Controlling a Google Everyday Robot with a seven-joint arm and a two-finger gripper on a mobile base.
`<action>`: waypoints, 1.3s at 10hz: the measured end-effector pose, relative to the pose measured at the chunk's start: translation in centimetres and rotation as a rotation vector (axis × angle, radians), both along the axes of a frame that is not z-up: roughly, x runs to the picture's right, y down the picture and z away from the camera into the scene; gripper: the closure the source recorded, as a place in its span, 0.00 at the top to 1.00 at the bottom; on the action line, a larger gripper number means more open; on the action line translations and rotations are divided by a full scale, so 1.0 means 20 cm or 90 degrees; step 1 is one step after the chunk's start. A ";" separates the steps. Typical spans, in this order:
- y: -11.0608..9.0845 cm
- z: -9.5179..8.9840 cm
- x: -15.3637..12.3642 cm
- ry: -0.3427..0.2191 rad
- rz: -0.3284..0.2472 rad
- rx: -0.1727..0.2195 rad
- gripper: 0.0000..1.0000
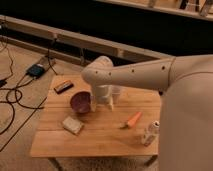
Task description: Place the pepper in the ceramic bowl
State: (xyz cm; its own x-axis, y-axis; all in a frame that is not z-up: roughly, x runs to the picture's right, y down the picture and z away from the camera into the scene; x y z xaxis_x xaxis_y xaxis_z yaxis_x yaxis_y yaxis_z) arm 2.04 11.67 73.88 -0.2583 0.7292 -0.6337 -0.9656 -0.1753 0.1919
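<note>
The orange pepper (133, 120) lies on the wooden table (100, 137), right of centre, with its darker tip pointing left. The dark purple-maroon ceramic bowl (80, 102) stands left of centre and looks empty. My gripper (102, 102) hangs down from the big white arm just right of the bowl, close to its rim and well above the table. It is well to the left of the pepper and nothing shows in it.
A white cup (116, 92) stands behind the gripper, partly hidden by the arm. A pale tan block (72, 124) lies front left, a dark flat object (63, 86) back left, and a small clear bottle (150, 134) front right. Cables and a power box (36, 70) lie on the floor at left.
</note>
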 end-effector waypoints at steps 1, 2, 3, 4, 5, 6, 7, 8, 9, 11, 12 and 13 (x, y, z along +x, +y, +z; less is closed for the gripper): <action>0.04 0.01 0.10 0.023 0.030 0.000 0.65; 0.09 0.02 0.22 0.049 0.065 -0.002 0.65; 0.13 0.03 0.31 0.067 0.089 -0.004 0.65; 0.19 0.04 0.40 0.088 0.121 -0.007 0.65; 0.23 0.04 0.47 0.101 0.142 -0.009 0.65; 0.28 0.07 0.56 0.118 0.172 -0.012 0.65; 0.30 0.08 0.59 0.121 0.181 -0.013 0.65; 0.32 0.11 0.63 0.121 0.186 -0.015 0.65; 0.33 0.16 0.66 0.116 0.187 -0.017 0.65; 0.32 0.23 0.68 0.103 0.182 -0.016 0.65; 0.31 0.28 0.69 0.093 0.178 -0.018 0.65; 0.32 0.32 0.70 0.086 0.173 -0.023 0.65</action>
State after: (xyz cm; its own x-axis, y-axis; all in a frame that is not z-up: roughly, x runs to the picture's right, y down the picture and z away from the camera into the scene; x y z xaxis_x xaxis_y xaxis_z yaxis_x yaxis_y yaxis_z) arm 15.97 18.01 80.34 -0.5243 0.5995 -0.6047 -0.8498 -0.4137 0.3267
